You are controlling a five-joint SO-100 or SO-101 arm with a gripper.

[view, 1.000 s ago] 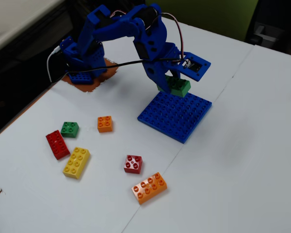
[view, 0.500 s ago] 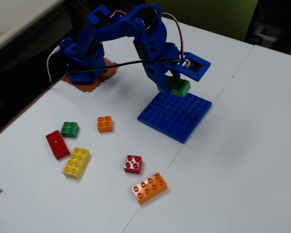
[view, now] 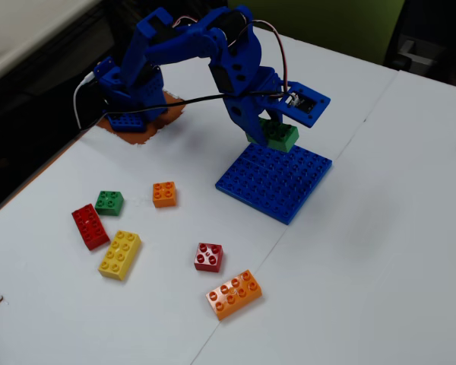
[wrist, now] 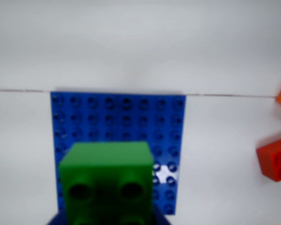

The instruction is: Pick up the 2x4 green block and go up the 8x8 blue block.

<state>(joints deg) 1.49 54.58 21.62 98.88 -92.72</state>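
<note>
Our tool [view: 272, 131] stays clamped on the green block [view: 278, 135], hovering unmoved over the blue plate's [view: 277, 182] far edge (no descent yet); we judge placement pending.

The large flat square blue plastic studded baseplate [view: 274, 181] lies near the white tabletop's [view: 380, 251] middle, its studs bare except under the oblong green plastic brick [view: 278, 135] held in the blue two-finger gripper [view: 272, 131] over its far corner. Loose bricks crowd the tabletop's left side; its right side lies open.
</note>
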